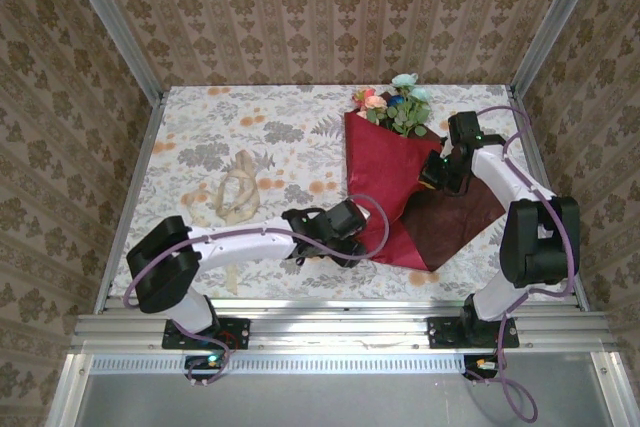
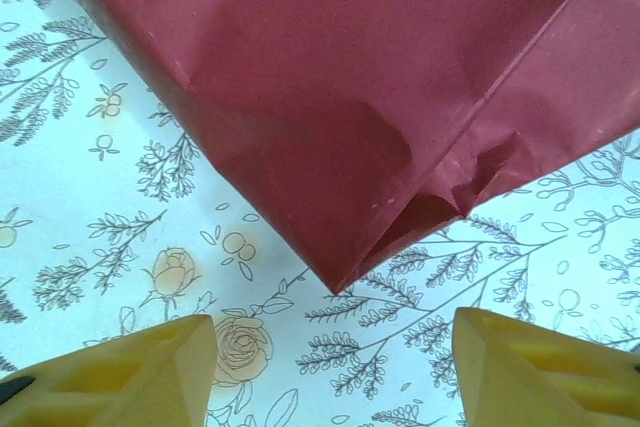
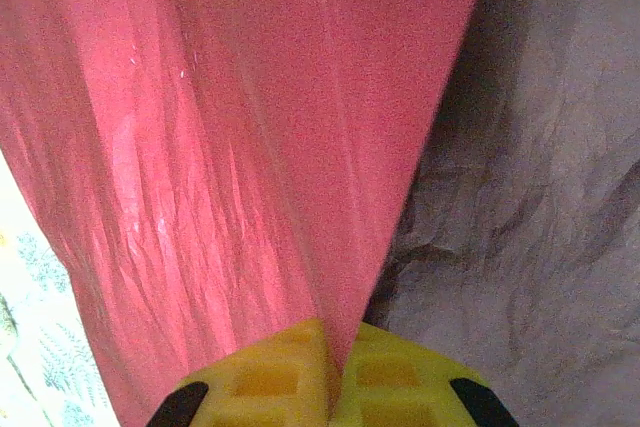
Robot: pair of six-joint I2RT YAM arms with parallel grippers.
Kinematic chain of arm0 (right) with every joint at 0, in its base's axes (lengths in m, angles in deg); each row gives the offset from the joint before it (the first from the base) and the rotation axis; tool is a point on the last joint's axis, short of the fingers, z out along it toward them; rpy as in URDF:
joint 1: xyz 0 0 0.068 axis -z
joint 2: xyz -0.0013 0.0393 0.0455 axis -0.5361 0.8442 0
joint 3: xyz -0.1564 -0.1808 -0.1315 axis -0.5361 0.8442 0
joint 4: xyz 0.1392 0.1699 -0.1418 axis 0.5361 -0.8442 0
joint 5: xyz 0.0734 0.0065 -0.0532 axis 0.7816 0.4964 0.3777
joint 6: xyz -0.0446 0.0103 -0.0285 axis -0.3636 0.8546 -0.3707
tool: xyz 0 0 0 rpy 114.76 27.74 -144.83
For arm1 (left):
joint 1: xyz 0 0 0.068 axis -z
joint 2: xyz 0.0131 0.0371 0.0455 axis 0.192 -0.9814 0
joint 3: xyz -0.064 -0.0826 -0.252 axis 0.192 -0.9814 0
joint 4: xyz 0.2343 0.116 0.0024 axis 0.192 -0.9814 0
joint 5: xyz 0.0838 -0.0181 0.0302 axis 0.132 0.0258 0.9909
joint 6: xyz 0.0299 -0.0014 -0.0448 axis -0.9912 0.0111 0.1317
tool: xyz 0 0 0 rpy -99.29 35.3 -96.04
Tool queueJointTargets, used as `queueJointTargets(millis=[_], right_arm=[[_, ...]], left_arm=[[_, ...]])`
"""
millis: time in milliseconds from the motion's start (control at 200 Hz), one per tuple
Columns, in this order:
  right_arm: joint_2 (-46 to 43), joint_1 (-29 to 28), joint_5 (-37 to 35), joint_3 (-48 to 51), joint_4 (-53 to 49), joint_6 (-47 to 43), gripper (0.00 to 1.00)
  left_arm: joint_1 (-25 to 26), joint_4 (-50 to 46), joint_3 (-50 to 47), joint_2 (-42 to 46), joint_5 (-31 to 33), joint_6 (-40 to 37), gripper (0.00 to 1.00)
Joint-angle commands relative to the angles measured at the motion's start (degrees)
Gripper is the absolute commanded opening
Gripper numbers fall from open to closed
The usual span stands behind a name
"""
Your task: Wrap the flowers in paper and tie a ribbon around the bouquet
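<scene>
Starting big: the bench [image 1: 200, 127], floral cloth from edge to edge. Next down, the paper [image 1: 385, 172], right of centre, folded into a rough red cone with a dark maroon flap spread flat on the right-arm side. Not yet a closed wrap, by the look of it.

Then the ribbon [image 1: 237, 192], heaped pale and loose on the left half of the bench, well apart from the paper, nothing tied. Then the flowers [image 1: 395, 105], poking pink, blue and green out of the cone's wide far end.

Down to the small stuff. Left claw [image 2: 335, 347] standing apart, holding nothing, with a pointed corner of the paper [image 2: 350, 77] just ahead of its fingertips [image 2: 160, 362] and not touching them. Right claw [image 3: 330, 367] clamped tight on a raised red fold of the paper [image 3: 250, 147], maroon side lying beside it.

Now the worries. Only one pinch on the whole wrap, so a hard tug likely to crease or tear that fold, or drag the cone and slide the blooms out. Loose near corner free to spring open. A long reach for the ribbon too, and an unpinned wrap could unfold meanwhile.
</scene>
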Motion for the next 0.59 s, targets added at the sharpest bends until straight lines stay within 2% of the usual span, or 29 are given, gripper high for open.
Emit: queueJointTargets(millis=[0, 110, 190, 230, 340, 435, 520, 590], right_arm=[[0.95, 0.24, 2.34, 0.71, -0.53, -0.47, 0.0], [1.18, 0.31, 2.8, 0.91, -0.17, -0.22, 0.0], [1.29, 0.32, 2.99, 0.99, -0.01, -0.28, 0.0], [1.28, 0.42, 2.99, 1.01, 0.0, -0.27, 0.0], [1.58, 0.69, 3.17, 0.91, 0.13, -0.39, 0.0], [2.35, 0.93, 3.17, 0.39, 0.03, -0.72, 0.0], [3.03, 1.21, 3.34, -0.13, 0.37, -0.85, 0.0], [3.62, 1.3, 3.67, -0.53, 0.4, -1.01, 0.0]], left_arm=[[1.0, -0.9, 1.73, -1.92, 7.62, 0.51, 0.64], [1.18, -1.02, 4.21, -4.32, 9.63, 2.15, 0.66], [1.45, -2.71, 6.18, -6.63, 11.46, 3.61, 0.63], [1.47, -3.31, 6.89, -7.63, 11.65, 3.81, 0.57], [1.77, -5.93, 7.89, -9.69, 12.13, 4.79, 0.3], [2.49, -7.12, 6.98, -10.11, 12.58, 4.41, 0.21], [2.87, -6.9, 5.86, -10.37, 12.04, 3.09, 0.2], [3.0, -6.94, 5.75, -11.15, 11.27, 2.05, 0.26]])
